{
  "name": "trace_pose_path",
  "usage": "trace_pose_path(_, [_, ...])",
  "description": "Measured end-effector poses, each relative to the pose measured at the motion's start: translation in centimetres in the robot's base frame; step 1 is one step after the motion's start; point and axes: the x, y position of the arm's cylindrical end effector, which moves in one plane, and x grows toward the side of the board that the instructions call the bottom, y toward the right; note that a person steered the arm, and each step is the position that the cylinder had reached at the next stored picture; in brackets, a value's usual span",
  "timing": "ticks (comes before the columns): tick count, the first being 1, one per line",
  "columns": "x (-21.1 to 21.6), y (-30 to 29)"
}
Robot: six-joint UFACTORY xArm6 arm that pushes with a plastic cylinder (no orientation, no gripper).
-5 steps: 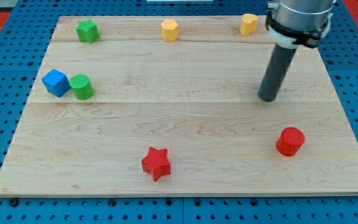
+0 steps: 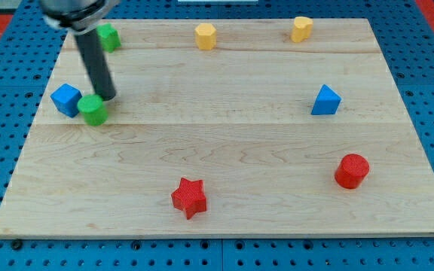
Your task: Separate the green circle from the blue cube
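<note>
The green circle (image 2: 93, 109) sits at the board's left, touching the right side of the blue cube (image 2: 66, 99). My tip (image 2: 107, 97) is on the board just to the upper right of the green circle, very close to it or touching it. The dark rod rises from there toward the view's top left and partly covers the green star (image 2: 109, 36).
Two yellow blocks (image 2: 206, 35) (image 2: 301, 28) lie along the top edge. A blue triangle (image 2: 325, 100) is at the right, a red circle (image 2: 352, 171) at the lower right, a red star (image 2: 189, 197) at the bottom middle. The wooden board (image 2: 239, 150) lies on a blue pegboard.
The rod has swept from the board's right side to the left, beside the green circle. The blue triangle it was hiding now shows. The green circle has shifted slightly down-left.
</note>
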Motion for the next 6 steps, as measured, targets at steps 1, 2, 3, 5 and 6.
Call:
trace_pose_path(1, [5.6, -1.2])
trace_pose_path(2, [8.8, -1.6])
trace_pose_path(3, [9.7, -1.8])
trace_pose_path(5, [8.9, -7.3])
trace_pose_path(6, [12.8, -6.7])
